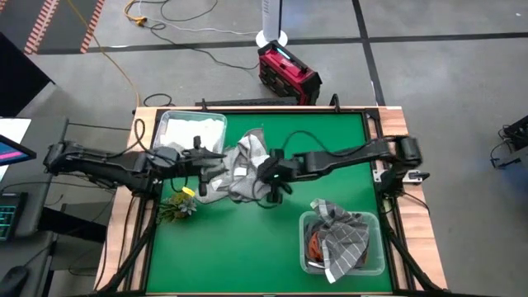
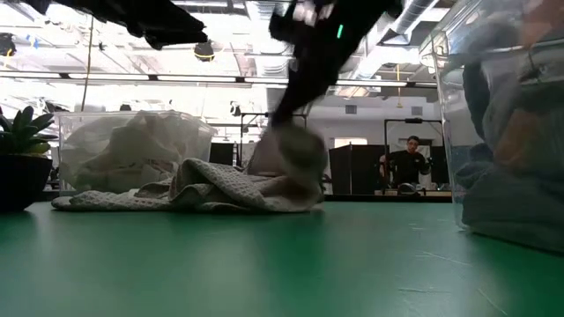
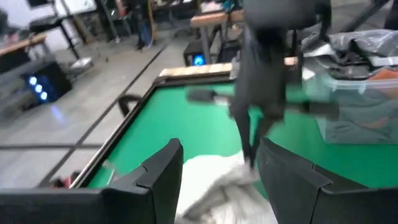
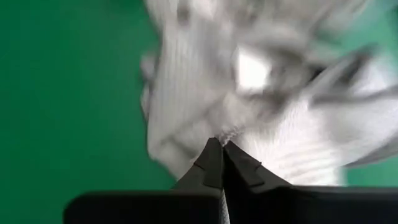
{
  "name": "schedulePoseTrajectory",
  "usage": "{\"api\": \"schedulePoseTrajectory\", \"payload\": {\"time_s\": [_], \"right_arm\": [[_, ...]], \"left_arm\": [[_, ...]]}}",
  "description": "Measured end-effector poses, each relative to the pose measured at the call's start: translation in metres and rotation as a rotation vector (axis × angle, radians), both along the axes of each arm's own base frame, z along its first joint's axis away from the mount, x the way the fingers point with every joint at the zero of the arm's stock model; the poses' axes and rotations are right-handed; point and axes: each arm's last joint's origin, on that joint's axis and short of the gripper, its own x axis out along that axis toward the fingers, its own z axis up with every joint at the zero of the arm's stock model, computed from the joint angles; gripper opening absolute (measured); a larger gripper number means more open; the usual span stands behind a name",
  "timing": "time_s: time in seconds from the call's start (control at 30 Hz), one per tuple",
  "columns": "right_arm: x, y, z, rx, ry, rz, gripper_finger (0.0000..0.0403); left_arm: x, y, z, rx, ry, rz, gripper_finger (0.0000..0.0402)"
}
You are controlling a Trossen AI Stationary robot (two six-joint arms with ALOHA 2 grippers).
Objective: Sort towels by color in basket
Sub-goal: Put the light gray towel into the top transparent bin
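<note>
Grey towel (image 1: pixel 239 169) is bunched mid-table, right end effector (image 4: pixel 221 144) pinched tight on a fold of it, probably to lift it binward, while the left end effector (image 3: pixel 217 168) waits half open beside it.

Small green plant (image 1: pixel 178 206) at the green table's (image 1: pixel 247 247) left edge; red box (image 1: pixel 288 73) on floor beyond; person (image 2: pixel 407 165) seated far back.

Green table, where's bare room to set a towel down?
The green table is bare along its front, between the plant sprig and the checked-towel bin, and at the back right corner. It is crowded mid-table, where the right gripper pinches the light grey towel beside the left gripper.
</note>
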Motion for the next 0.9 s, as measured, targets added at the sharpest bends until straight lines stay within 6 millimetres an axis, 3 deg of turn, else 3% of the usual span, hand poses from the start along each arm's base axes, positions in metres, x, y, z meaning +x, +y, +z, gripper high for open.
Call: {"api": "schedulePoseTrajectory", "payload": {"time_s": [0.17, 0.3, 0.53, 0.73, 0.9], "right_arm": [[-0.021, 0.015, 0.062, -0.014, -0.215, 0.054, 0.0015], [-0.036, 0.03, 0.088, -0.002, -0.303, 0.098, 0.0017], [-0.043, 0.053, 0.09, -0.071, -0.309, 0.085, 0.0017], [-0.04, 0.052, 0.096, -0.075, -0.375, 0.072, 0.0017], [-0.035, 0.053, 0.107, -0.107, -0.498, 0.097, 0.0017]], "left_arm": [[0.027, -0.003, -0.011, 0.037, -0.026, -0.049, 0.0196], [0.048, -0.005, -0.02, 0.041, -0.056, -0.05, 0.0197], [0.069, -0.012, -0.029, 0.025, -0.105, -0.101, 0.022], [0.081, -0.022, -0.019, -0.027, -0.169, -0.268, 0.0263], [0.094, -0.027, -0.025, -0.031, -0.154, -0.292, 0.0286]]}}
